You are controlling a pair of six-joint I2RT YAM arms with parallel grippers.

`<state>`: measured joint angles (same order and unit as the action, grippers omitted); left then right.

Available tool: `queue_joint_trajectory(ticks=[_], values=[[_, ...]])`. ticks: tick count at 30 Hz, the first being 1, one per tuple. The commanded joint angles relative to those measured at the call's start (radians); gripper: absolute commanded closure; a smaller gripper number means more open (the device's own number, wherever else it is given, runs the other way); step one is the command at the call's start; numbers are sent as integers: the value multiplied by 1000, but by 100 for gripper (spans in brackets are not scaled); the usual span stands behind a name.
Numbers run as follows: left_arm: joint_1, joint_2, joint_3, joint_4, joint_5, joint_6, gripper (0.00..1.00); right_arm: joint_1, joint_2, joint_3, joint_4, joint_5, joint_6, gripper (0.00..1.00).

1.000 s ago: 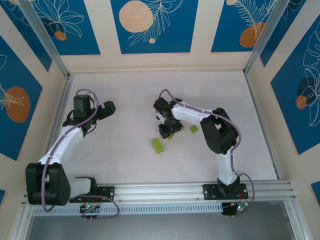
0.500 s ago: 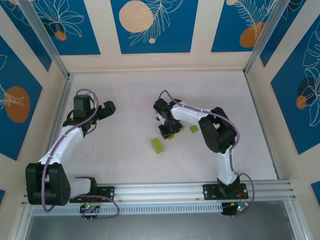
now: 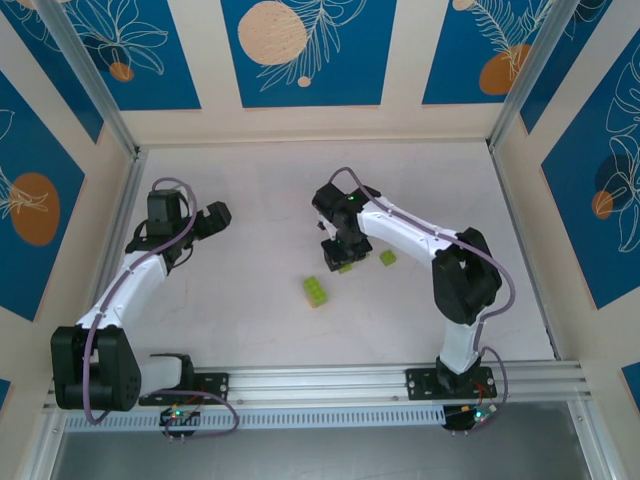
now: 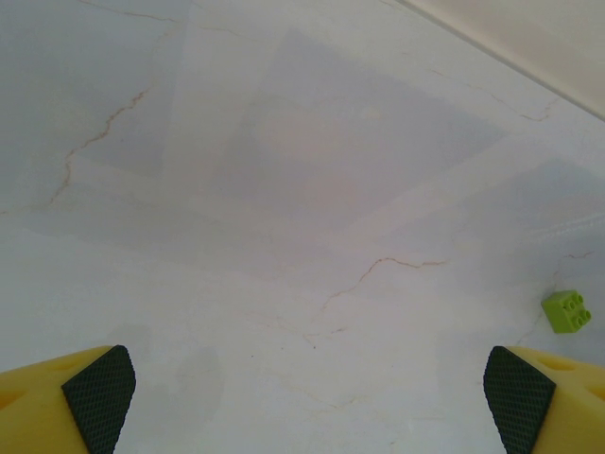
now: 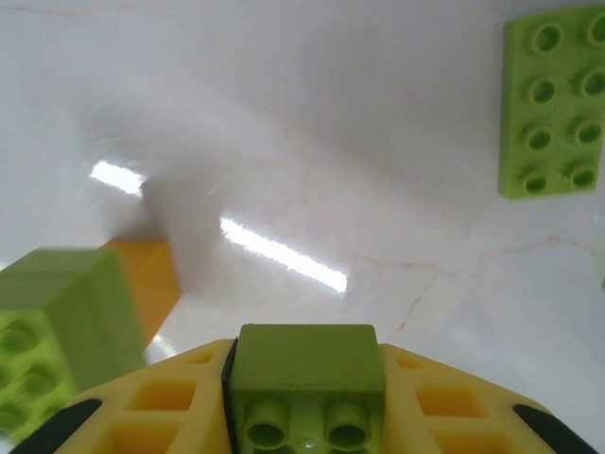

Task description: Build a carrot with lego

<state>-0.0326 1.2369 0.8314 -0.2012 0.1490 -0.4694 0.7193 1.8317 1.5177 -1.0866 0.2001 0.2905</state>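
Lime-green plastic, item one: a square green brick [image 5: 307,374], pinched studs-outward between the yellow fingers of the right gripper [image 3: 336,256], which sits near the middle of the pale tabletop [image 3: 250,190]. The brick has cleared the surface. Item two: the half-built carrot [image 5: 57,326], a green block that appears joined to an orange brick [image 5: 146,284], resting on the table at nine o'clock in the right wrist view, just beside the held piece but not touching it. Item three: a long green brick [image 3: 316,291], lying loose at two o'clock in the right gripper's wrist view. Item four: a small loose brick [image 3: 388,258], green, at three o'clock from that gripper and apart from everything else. Item five: the left gripper [image 4: 308,402], fingers spread wide with nothing between them, hovering over bare table at the nine o'clock side, well apart from the pieces. Step in hand, by judgement: pick-up of one green piece for the leafy top. Next move likely calls for carrying it toward nine o'clock, squaring its underside to the studs of the green block, and pressing straight down; a tilted approach could skid the unsecured stack, so a steadying hold from the idle arm may help.
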Motion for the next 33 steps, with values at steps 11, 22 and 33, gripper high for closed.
queue_joint_trajectory(ticks=[11,22,33], values=[[11,-20,18,7,5,7,3,147,6,161,-171,-54,133,66],[11,-28,18,8,8,7,3,164,110,203,-135,-75,119,67],[11,-26,17,11,8,6,3,186,117,170,-111,-87,102,67]])
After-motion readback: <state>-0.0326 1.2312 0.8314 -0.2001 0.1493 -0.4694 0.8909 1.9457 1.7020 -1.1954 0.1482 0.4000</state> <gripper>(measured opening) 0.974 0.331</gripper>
